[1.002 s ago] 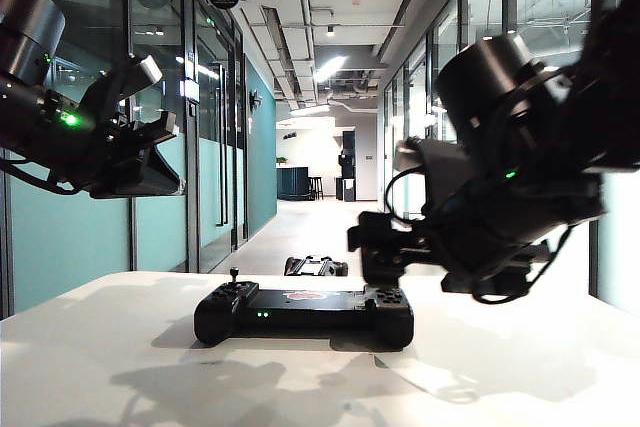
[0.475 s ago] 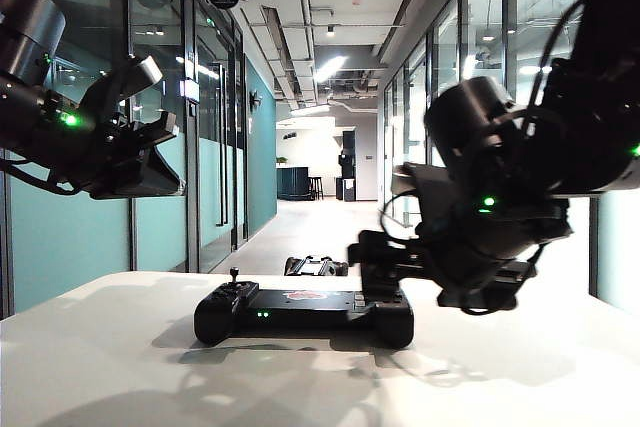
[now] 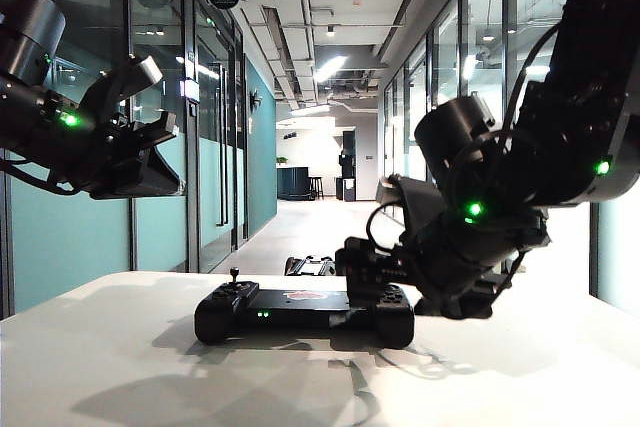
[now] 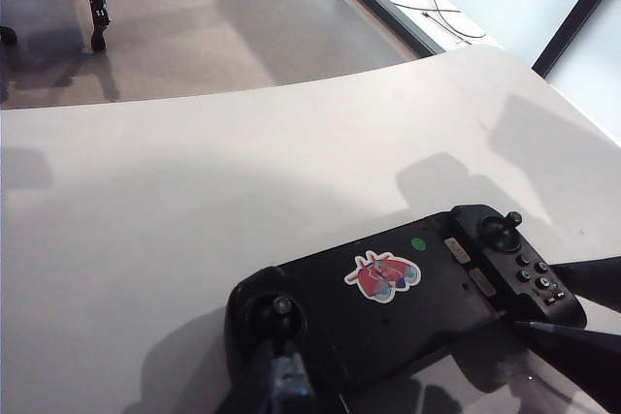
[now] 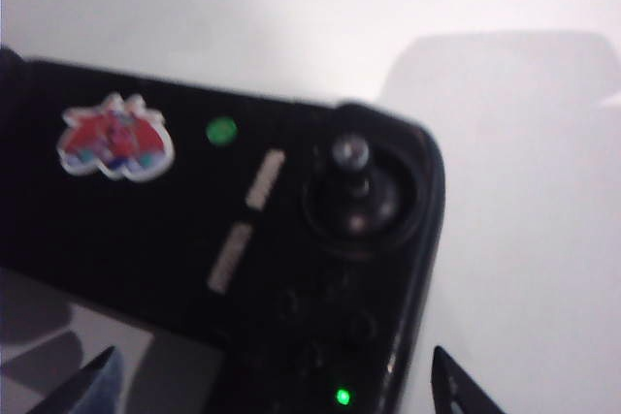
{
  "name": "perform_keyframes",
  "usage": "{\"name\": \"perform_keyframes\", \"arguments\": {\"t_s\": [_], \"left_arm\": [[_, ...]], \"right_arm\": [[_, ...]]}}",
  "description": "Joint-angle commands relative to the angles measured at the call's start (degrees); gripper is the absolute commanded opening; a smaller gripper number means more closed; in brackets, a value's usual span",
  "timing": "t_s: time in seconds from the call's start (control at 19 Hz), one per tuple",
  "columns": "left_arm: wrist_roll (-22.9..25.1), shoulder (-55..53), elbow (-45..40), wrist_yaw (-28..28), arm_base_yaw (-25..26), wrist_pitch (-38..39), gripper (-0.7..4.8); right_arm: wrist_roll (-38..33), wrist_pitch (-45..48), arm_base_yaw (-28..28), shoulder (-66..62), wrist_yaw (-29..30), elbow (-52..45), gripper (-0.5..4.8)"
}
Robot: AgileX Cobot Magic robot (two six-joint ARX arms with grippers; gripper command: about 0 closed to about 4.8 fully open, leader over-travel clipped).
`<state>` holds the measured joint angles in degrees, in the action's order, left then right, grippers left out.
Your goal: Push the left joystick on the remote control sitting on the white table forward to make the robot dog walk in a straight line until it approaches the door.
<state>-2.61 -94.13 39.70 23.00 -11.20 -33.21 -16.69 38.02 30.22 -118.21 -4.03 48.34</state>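
Approach step: remote control (image 3: 303,312) mid-tabletop (image 3: 120,367), right gripper (image 3: 365,269) low over its right end w/ fingers wide & empty, left gripper (image 3: 150,162) high at left, fingers closed & empty; next, nudge left joystick (image 3: 234,274) fwd.

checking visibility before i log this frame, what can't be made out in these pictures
- Robot dog: exterior view shows only a dark sliver behind the remote control; body and legs hidden.
- Right joystick: exterior view, covered by the right gripper.
- Left joystick: in the left wrist view its lower part is overlapped by a finger of the left gripper.
- Right gripper fingers: right wrist view, all but the tips cut off by the frame edge.
- Button markings: right wrist view, blurred.
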Motion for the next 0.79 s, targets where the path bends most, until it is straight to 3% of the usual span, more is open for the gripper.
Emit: {"name": "perform_keyframes", "arguments": {"t_s": [0.05,0.11,0.16,0.21,0.42,0.69,0.79], "left_arm": [[0.0,0.09,0.24,0.39,-0.07,-0.26,-0.05],[-0.02,0.09,0.24,0.39,-0.07,-0.26,-0.05],[-0.02,0.09,0.24,0.39,-0.07,-0.26,-0.05],[-0.04,0.09,0.24,0.39,-0.07,-0.24,-0.05],[-1.01,0.09,0.24,0.42,-0.07,-0.22,-0.05],[-1.01,0.09,0.24,0.42,-0.07,0.09,-0.05],[-1.01,0.09,0.24,0.42,-0.07,0.17,-0.05]], "right_arm": [[-0.04,-0.5,0.11,0.07,0.11,0.28,3.55],[0.0,-0.72,0.11,0.07,0.09,0.28,3.44],[0.24,-0.72,0.11,0.07,0.13,0.28,2.89],[0.22,-0.7,0.11,0.07,0.13,0.28,2.68],[0.46,-0.61,0.11,0.07,-0.13,0.28,2.6],[7.76,-0.59,0.11,0.07,0.81,0.28,2.89],[9.53,-0.81,0.11,0.09,1.44,0.28,3.53]]}}
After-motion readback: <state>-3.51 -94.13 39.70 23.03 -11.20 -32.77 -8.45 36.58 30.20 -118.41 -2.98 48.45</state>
